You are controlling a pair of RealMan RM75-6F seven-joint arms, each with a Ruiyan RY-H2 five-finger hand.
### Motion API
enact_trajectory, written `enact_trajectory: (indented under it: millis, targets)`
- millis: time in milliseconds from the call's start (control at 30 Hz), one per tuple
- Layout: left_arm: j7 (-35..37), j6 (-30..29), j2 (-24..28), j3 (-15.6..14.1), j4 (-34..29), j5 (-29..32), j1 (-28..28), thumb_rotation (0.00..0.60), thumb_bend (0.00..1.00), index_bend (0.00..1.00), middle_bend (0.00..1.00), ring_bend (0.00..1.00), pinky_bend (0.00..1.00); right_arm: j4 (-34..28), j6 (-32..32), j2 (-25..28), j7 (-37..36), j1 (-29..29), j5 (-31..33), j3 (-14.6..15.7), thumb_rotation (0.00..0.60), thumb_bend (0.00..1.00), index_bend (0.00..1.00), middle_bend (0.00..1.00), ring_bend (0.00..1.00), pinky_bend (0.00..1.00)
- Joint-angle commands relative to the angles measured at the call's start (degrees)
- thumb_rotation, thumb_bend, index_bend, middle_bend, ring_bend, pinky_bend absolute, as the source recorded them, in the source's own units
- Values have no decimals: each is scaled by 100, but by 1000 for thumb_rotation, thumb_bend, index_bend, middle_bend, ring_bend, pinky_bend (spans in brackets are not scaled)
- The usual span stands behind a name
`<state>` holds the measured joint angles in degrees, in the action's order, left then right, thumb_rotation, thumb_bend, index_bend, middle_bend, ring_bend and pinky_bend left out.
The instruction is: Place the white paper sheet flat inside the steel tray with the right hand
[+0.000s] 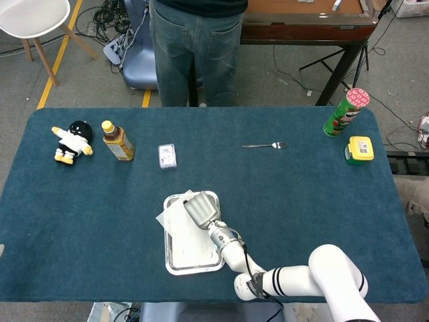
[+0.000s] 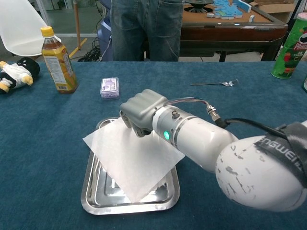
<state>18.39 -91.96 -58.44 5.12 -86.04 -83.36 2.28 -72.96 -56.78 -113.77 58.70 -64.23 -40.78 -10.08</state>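
Right hand (image 2: pixel 142 112) sits over the far end of the tray (image 2: pixel 91 194), fingers curled down against the far corner of the paper (image 2: pixel 132 158). I cannot tell whether it pinches the sheet or only rests on it. Left hand is not in view.

Paper lies turned diamond-wise over the tray, not flat inside: its left corner sticks out over the left rim onto the cloth (image 1: pixel 322 201), and its right corner overhangs the right rim.

Risks, as I judge them: letting go now leaves the sheet bridging the rims; pushing it down with the knuckles could crease it or drag the light tray across the cloth.

Room: card pack (image 2: pixel 109 87) sits beyond the tray, bottle (image 2: pixel 58 60) further left, fork (image 2: pixel 214 84) well apart. Near side of the tray is close to the table edge, so I would work away from it.
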Motion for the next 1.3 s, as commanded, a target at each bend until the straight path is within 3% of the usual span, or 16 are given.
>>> enact_trajectory:
  millis: [33,600,1300]
  targets:
    - [4,-2,1,-2,2,-4,2,600,278,564,452,386,546,69,6,-35,64,-13,47,-14,600,1000,379,1000,1000,1000]
    - [-25,6,2,-4,-16,-12,-5,600,278,564,451,386,546,-74,-268,-80,555,42,577,-136,600,999,380,1000,1000,1000]
    - [-50,-5,-5,-10,-21,-24,-3,600,278,565,452,386,546,-681,-870,-121,982,36,1677,-601,600,999,380,1000,1000,1000]
